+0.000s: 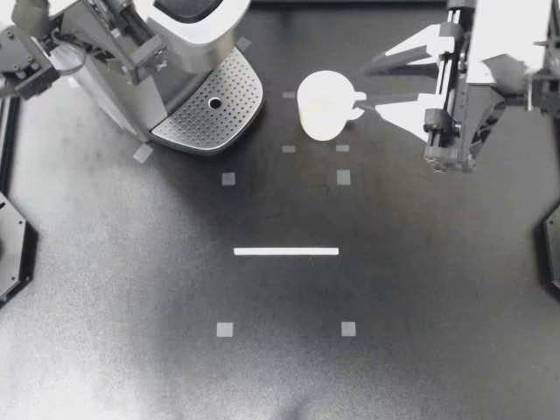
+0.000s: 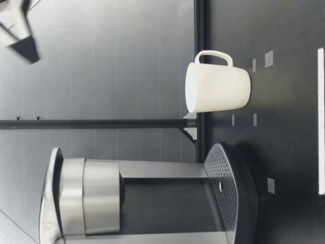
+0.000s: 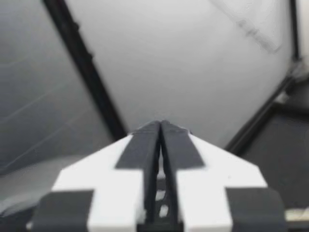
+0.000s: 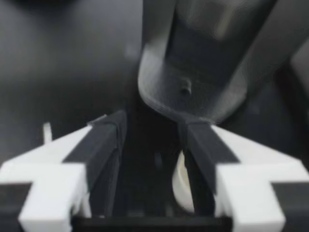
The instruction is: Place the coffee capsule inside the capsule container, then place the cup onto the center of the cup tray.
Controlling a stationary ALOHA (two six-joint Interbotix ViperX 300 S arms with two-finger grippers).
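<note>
right gripper point(image 1: 364, 85): spread wide, high above cup point(image 1: 320, 107) handle; left gripper point(image 3: 160, 127): closed, empty

No readable text, labels, numbers or signs anywhere

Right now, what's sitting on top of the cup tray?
Nothing lies on the cup tray where its grate shows. From above, the machine's head covers its rear. The cup stands on the table beside it.

Black table point(image 1: 394, 289): cup point(image 1: 322, 105), coffee machine point(image 1: 188, 52)
</note>
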